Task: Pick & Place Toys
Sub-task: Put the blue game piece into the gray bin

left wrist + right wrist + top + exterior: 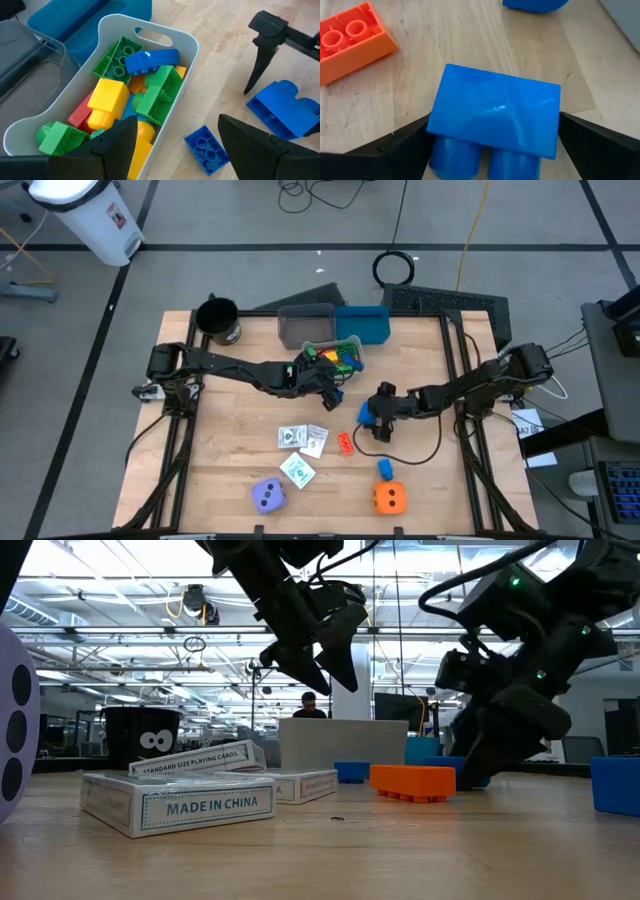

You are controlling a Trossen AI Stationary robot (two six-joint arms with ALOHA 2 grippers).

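- Your right gripper (490, 142) sits just right of table centre, fingers spread wide on either side of a big blue block (495, 117) lying on the wood; no squeeze is visible.
- Your left gripper (328, 388) hangs released and empty at the 6 o'clock edge of the white bin (150, 31), which holds green, yellow, red and blue blocks.
- At 7 o'clock from the right gripper lies an orange block (345, 443).
- Toward the table's 6 o'clock edge you have the cards (300, 439), purple die (269, 496), orange die (389, 498).
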